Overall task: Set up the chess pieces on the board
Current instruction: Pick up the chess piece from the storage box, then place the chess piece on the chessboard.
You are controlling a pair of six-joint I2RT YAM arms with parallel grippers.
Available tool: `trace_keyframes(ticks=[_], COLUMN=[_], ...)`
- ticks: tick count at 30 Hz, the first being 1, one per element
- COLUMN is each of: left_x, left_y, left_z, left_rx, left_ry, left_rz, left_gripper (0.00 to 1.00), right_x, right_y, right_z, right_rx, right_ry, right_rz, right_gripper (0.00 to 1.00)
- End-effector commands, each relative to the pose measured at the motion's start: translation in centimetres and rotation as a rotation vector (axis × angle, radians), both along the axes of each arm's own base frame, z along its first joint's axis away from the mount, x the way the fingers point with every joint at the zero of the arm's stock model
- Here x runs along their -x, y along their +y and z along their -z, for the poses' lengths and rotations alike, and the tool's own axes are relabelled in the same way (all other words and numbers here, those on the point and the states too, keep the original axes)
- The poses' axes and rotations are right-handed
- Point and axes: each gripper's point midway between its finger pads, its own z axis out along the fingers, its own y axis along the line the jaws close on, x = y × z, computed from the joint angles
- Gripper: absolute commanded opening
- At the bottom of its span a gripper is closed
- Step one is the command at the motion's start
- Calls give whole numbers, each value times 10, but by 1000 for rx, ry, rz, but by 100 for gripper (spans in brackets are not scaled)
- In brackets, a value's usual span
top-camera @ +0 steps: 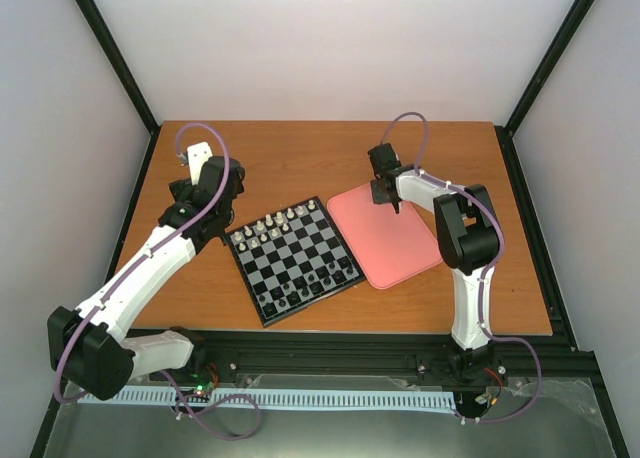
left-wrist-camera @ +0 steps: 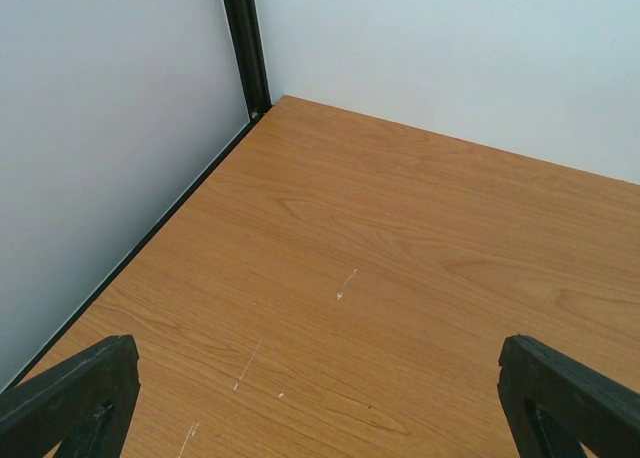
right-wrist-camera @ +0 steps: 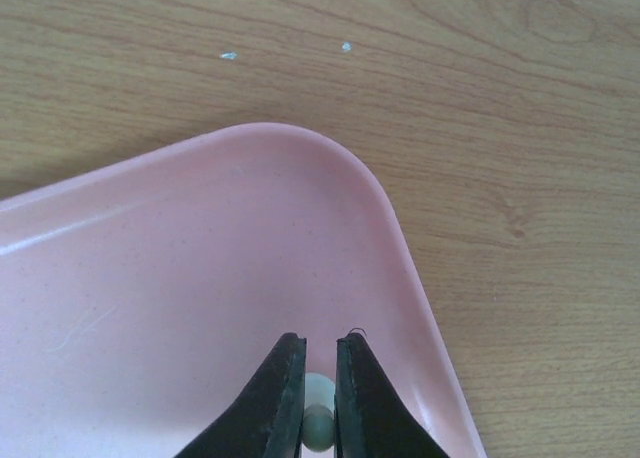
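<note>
The black-framed chessboard (top-camera: 293, 259) lies at the table's middle, turned at an angle. Several tiny white chess pieces (top-camera: 277, 221) stand along its far edge and several dark ones (top-camera: 316, 278) along its near edge. My right gripper (right-wrist-camera: 320, 350) is shut on a white chess piece (right-wrist-camera: 318, 418), held between the black fingers over the far corner of the pink tray (right-wrist-camera: 180, 268). In the top view this gripper (top-camera: 384, 193) hangs over the tray's far edge (top-camera: 352, 200). My left gripper (top-camera: 196, 150) is open and empty, left of the board, facing the back left corner.
The pink tray (top-camera: 400, 253) lies right of the board, almost touching it. Black frame posts (left-wrist-camera: 243, 43) and white walls close in the table at the back and sides. Bare wood (left-wrist-camera: 380, 278) lies under the left gripper.
</note>
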Motion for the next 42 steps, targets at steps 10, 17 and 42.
trace_keyframes(ticks=[10, 17, 42], left_x=[-2, -4, 2], left_y=[3, 2, 5], left_z=[-22, -20, -23], left_rx=[22, 20, 26], left_ry=[-52, -45, -60], left_rz=[-25, -22, -27], left_gripper=[100, 100, 100], right_x=[-2, 18, 99], right_y=[6, 47, 262], right_z=[-29, -81, -65], right_rx=[-50, -114, -242], right_ry=[-52, -134, -11], right_rz=[-5, -120, -638], right_gripper=[3, 3, 3])
